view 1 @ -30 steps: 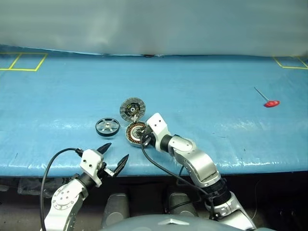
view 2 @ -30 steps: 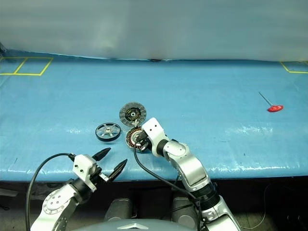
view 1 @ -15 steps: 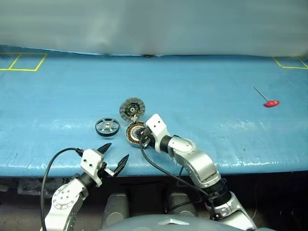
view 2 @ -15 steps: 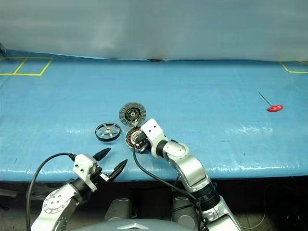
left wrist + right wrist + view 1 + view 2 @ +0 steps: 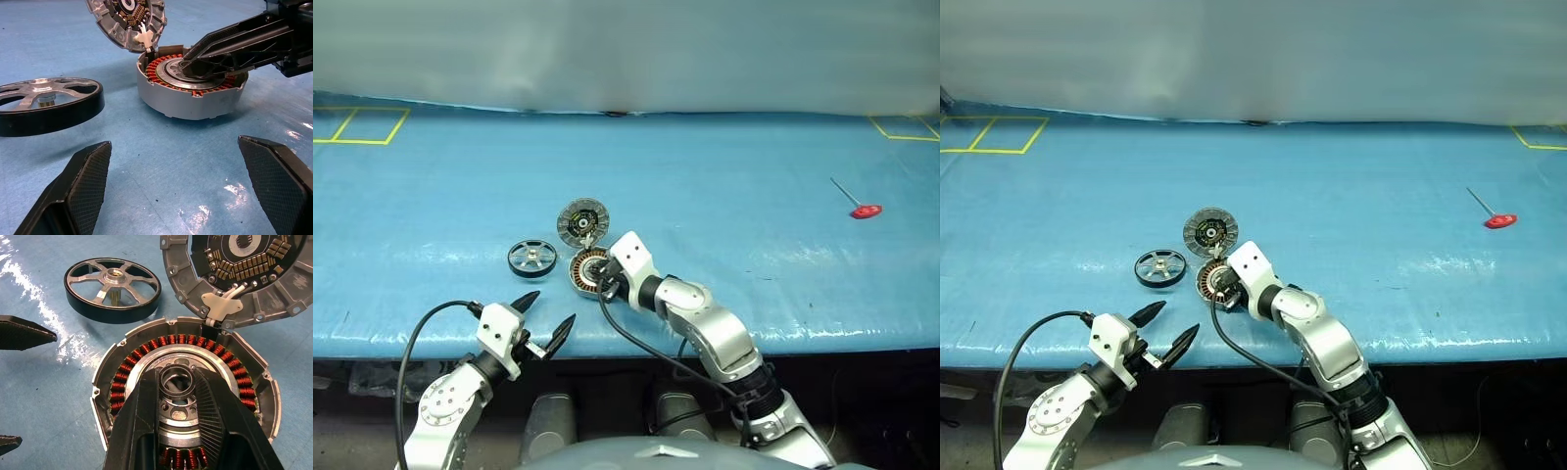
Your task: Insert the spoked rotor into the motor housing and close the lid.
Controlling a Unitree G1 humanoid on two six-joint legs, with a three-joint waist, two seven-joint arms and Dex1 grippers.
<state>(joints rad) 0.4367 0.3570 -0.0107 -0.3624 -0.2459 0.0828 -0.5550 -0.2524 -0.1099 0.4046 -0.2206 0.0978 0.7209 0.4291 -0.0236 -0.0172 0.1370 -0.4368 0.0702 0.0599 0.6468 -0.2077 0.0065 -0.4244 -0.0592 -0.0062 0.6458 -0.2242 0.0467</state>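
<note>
A blue mat (image 5: 724, 196) covers the table before me. Nearest, at its front edge, my left gripper (image 5: 541, 318) hangs spread wide, pinching nothing. Just beyond, my right gripper (image 5: 178, 384) reaches into the motor housing (image 5: 588, 271), its fingers pinching the central ring (copper windings all round). The spoked rotor (image 5: 531, 258) lies flat just left of it. Farther back, the lid (image 5: 582, 221) stands hinged open

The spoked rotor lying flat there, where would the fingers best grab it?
Probably across the black rim of the spoked rotor, coming from above. It lies flat on the table, apart from the motor housing, so the rim's outer sides are free, and the spokes leave gaps for one finger.
</note>
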